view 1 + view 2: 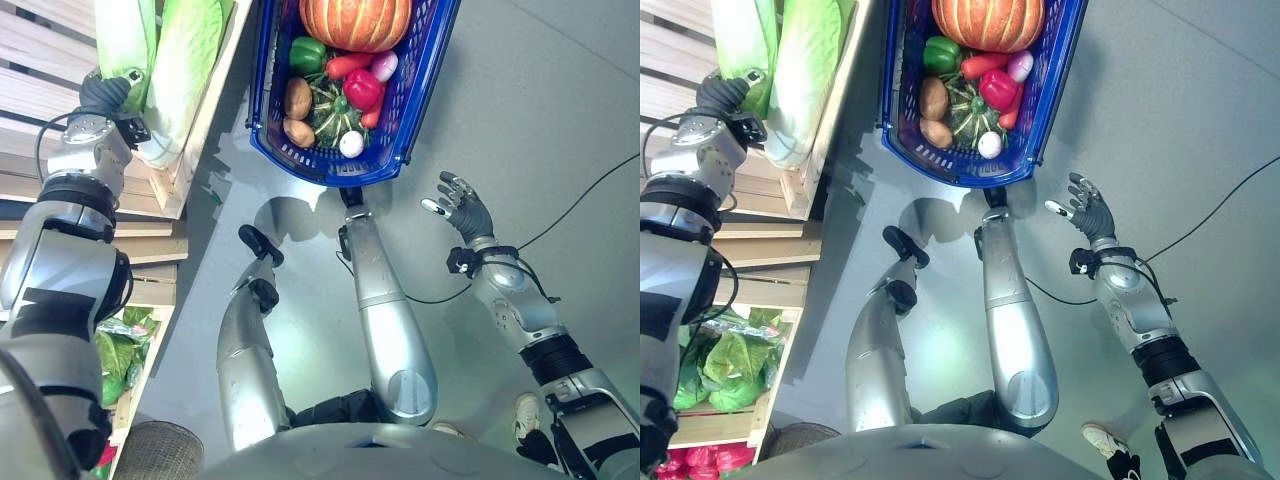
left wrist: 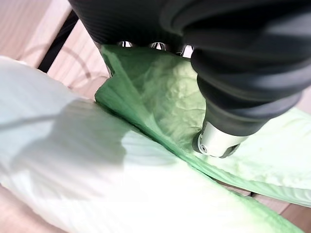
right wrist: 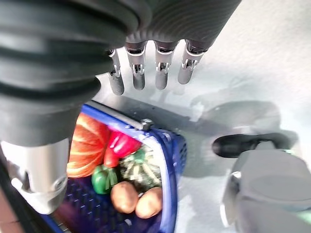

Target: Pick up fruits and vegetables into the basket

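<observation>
Two pale green napa cabbages (image 1: 185, 60) lie in a wooden crate (image 1: 190, 150) at the upper left. My left hand (image 1: 105, 92) rests on the left cabbage (image 1: 740, 40). In the left wrist view its fingers tuck behind a green leaf (image 2: 160, 102) and the thumb (image 2: 214, 141) presses the leaf's front. The blue basket (image 1: 330, 170) stands on the floor ahead and holds a pumpkin (image 1: 355, 20), a green pepper (image 1: 306, 52), a red pepper (image 1: 362, 88), potatoes (image 1: 298, 97) and a dark squash (image 1: 335, 115). My right hand (image 1: 460, 205) hovers open, right of the basket, holding nothing.
A lower crate of leafy greens (image 1: 725, 360) sits at the left, with red produce (image 1: 700, 460) below it. Wooden slats (image 1: 40, 40) run along the far left. Grey floor (image 1: 540, 100) stretches to the right of the basket. A white shoe (image 1: 525, 410) shows at the lower right.
</observation>
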